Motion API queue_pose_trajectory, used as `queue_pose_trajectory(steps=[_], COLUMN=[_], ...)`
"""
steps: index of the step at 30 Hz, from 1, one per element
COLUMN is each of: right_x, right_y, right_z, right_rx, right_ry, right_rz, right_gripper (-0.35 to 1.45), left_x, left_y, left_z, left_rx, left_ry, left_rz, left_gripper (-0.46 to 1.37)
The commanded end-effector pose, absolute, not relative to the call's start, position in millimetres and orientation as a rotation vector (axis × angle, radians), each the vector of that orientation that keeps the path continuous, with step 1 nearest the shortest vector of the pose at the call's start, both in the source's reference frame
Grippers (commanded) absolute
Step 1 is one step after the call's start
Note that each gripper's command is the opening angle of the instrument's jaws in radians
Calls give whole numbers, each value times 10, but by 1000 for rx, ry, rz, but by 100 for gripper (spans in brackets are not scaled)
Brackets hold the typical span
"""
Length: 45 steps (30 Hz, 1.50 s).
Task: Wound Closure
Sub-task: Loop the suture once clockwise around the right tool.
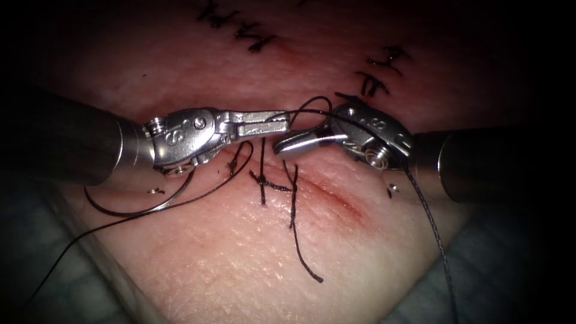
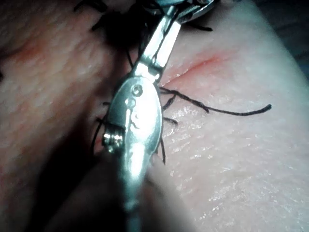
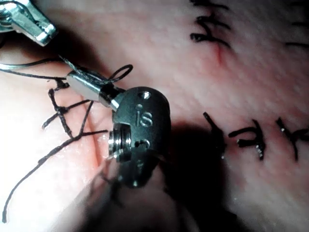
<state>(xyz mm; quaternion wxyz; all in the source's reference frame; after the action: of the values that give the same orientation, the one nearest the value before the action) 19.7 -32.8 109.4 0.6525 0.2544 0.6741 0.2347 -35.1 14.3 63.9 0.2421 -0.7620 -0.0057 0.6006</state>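
Steel needle [image 1: 135,207] lies free on tissue [image 1: 240,258] — below left pincer [image 1: 279,120], untouched.

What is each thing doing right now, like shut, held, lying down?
Left gripper: shut on the thread.
Right gripper: shut, with thread looped around it.
Thread: held at the left gripper's tip, arcs over to the right gripper.
Needle: lying free on the tissue, left of the cut.
Cut: partly stitched, red fluid along it.
Cut ends of thread: lying loose on the tissue.

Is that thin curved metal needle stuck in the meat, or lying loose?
Loose, it seems: the thin curved metal needle lies on the pale pork tissue left of the cut, below the left tool; neither tool holds it.
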Motion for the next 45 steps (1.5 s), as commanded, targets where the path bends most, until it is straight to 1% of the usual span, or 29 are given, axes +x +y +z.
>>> queue_pose_trajectory(steps=[1,8,13,22,26,34,41,45], right_x=[199,208,207,207,207,205,201,204], right_y=[-329,-327,-326,-327,-328,-333,-342,-350], right_z=[1093,1095,1096,1101,1101,1098,1092,1085], right_rx=[573,554,552,649,613,621,659,725], right_ry=[1542,1626,1686,1800,1814,1811,1797,1771], right_rz=[546,589,594,673,795,844,845,745], right_gripper=[-35,-35,-35,-35,-35,-35,-35,-35], left_x=[-353,-363,-357,-353,-352,-339,-332,-334], left_y=[141,134,134,130,129,131,135,137], left_z=[638,652,658,665,672,692,696,699], left_rx=[-2088,-2080,-2072,-2072,-2066,-2041,-2035,-2031], left_ry=[-26,-48,-62,-77,-88,-82,-85,-94], left_rz=[1640,1620,1609,1591,1582,1567,1564,1556], left_gripper=[-35,-35,-35,-35,-35,-35,-35,-35])
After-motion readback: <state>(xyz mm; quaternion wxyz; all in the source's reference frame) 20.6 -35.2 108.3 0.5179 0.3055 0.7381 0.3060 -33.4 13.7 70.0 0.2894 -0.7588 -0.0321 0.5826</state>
